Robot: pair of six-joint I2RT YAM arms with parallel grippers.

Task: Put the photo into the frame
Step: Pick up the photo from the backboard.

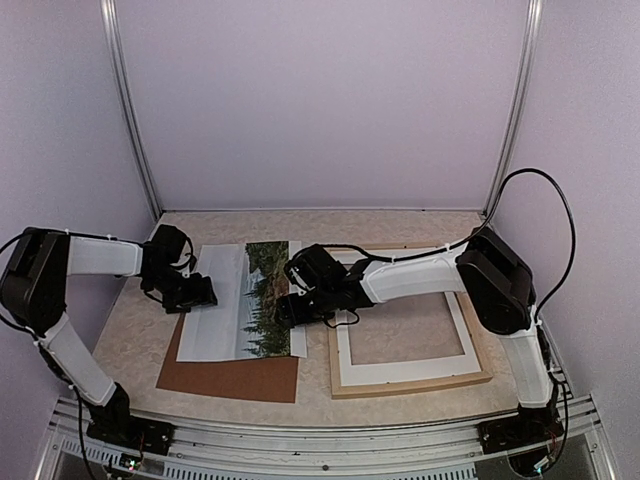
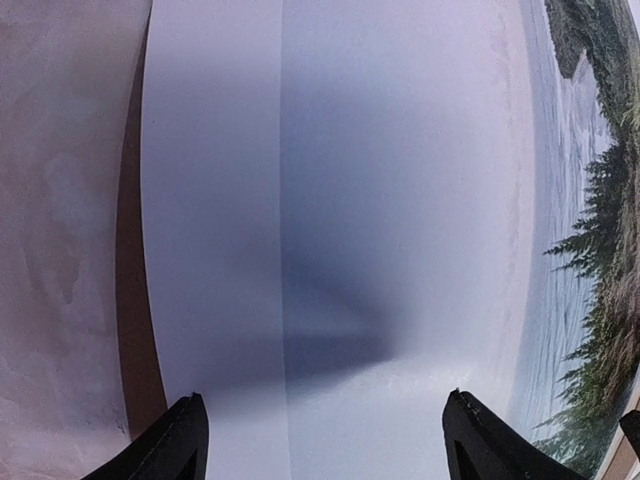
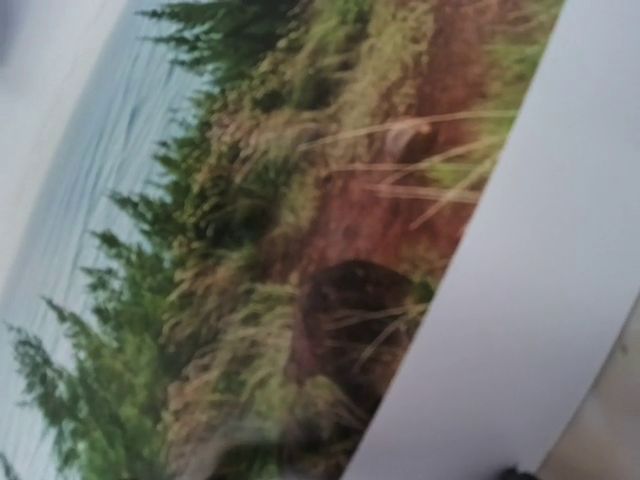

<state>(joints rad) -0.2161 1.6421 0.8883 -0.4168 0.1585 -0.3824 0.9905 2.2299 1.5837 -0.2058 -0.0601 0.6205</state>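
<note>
White-bordered photo lies flat on the brown backing board, beside the empty frame and not yet inserted; left claw hangs spread open over its border, right claw sits at the opposite edge, grip not determinable.

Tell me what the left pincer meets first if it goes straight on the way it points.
The photo: its white border and pale sky lie straight ahead of the left pincer, though depth is unclear.

Top camera looks down from behind the arms; both wrist cameras face down, very close; all share the photo.
</note>
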